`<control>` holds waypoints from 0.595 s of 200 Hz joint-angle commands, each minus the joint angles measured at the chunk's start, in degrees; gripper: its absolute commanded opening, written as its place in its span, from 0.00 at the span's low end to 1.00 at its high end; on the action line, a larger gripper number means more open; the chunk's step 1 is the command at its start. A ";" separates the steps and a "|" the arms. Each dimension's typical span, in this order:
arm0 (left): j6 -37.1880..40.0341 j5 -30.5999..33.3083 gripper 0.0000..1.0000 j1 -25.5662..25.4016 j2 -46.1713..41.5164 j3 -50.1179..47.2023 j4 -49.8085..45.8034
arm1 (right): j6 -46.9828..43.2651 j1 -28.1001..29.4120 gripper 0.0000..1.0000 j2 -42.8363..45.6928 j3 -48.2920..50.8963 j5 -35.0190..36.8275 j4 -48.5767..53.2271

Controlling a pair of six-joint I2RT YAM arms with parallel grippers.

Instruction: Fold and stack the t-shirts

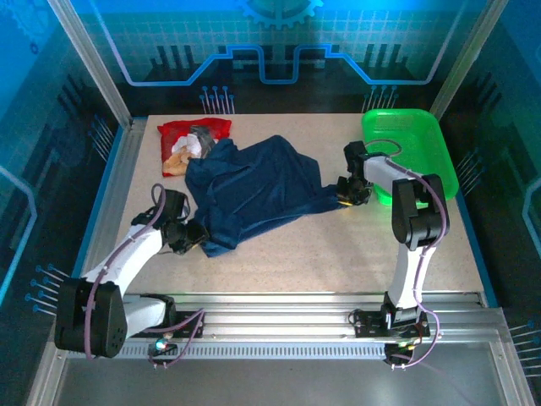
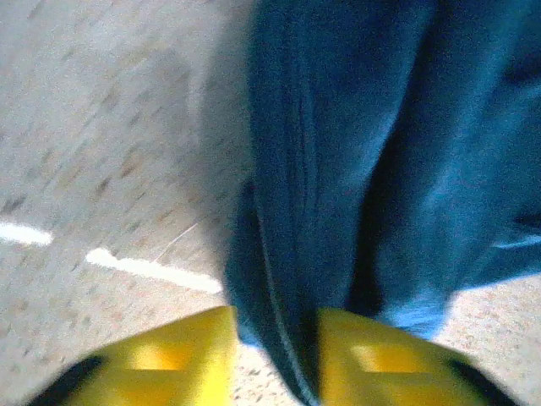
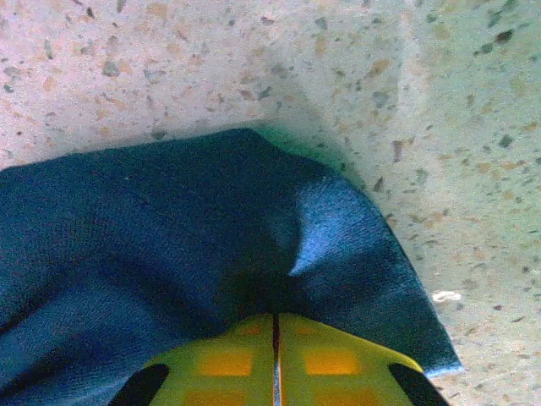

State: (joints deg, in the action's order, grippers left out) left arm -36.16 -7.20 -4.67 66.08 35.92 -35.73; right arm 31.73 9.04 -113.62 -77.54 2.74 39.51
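Left arm pose: my left arm stretches forward and low over the table [image 1: 338, 254]; my left gripper [image 1: 201, 235] sits at the near-left edge of the navy shirt [image 1: 254, 190]
Left grip: close up, my yellow fingers [image 2: 169, 359] stand a little apart with a fold of the shirt between them; whether they press it, I cannot tell; this view is blurred
Right arm pose: my right arm is folded back to the left, beside the green basket [image 1: 423, 165]; my right gripper [image 1: 347, 196] is at the shirt's right corner
Right grip: fingers closed together, pinching the cloth, which puckers at the tips
Shirts, from above: the navy shirt lies crumpled mid-table; the red shirt [image 1: 190, 139] lies far left, partly under it
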 commanded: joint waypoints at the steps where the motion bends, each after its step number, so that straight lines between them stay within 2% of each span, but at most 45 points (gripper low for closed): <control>1: -6.95 4.90 0.49 0.35 -7.61 2.27 -4.74 | 1.15 -1.22 0.07 1.00 2.24 3.59 1.89; 19: -6.00 8.58 0.56 0.36 -8.24 9.19 -6.80 | 1.15 -1.01 0.08 2.28 3.28 3.53 1.55; 36: -3.22 6.30 0.65 -0.43 -3.19 17.36 -5.57 | 0.73 -0.56 0.09 3.04 3.84 3.28 1.31; 54: 1.24 3.41 0.71 -3.01 5.91 26.99 -6.14 | 0.28 -0.22 0.10 3.45 3.80 3.50 1.70; 86: 5.93 3.51 0.69 -4.08 22.82 38.81 -13.40 | -0.59 0.34 0.10 3.41 3.36 4.04 2.13; 119: 5.98 2.51 0.58 -3.95 31.20 41.10 -13.79 | -1.22 0.68 0.10 3.41 3.62 4.39 2.24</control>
State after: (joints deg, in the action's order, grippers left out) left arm -32.38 -2.87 -8.75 93.67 75.72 -43.77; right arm 31.44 9.21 -111.42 -74.56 5.67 39.97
